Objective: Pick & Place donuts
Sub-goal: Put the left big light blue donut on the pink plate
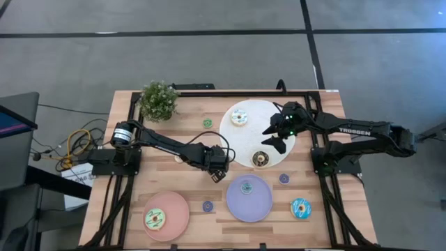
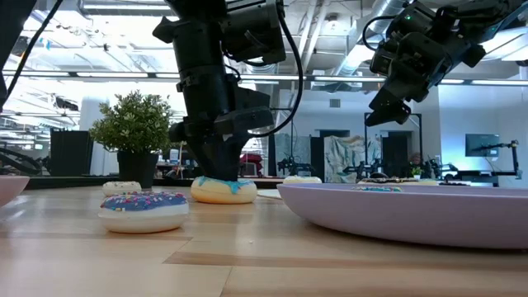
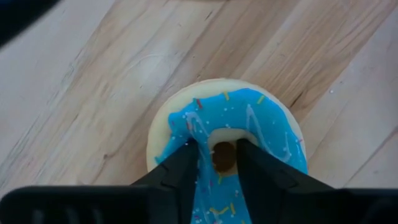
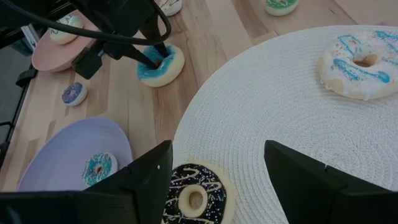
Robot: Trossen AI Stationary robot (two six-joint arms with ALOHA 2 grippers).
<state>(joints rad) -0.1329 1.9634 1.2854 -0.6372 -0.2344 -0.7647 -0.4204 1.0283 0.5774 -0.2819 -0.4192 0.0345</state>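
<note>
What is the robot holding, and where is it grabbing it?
The left gripper is not gripping the blue-iced ring donut by its ring: both fingertips are at the centre hole, on top of the donut. The right gripper holds nothing, open above the white woven mat.

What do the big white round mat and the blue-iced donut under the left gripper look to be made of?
White mat: seemingly woven fibre or cord, matte, by its fine concentric ribbing. Blue-iced donut, with the left gripper at its hole: probably moulded plastic or rubber, by its smooth cream body, faintly glossy icing and moulded sprinkles.

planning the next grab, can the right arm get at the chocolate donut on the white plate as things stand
Probably yes: the right gripper hangs open just above the chocolate donut on the white plate, with nothing between them.
</note>
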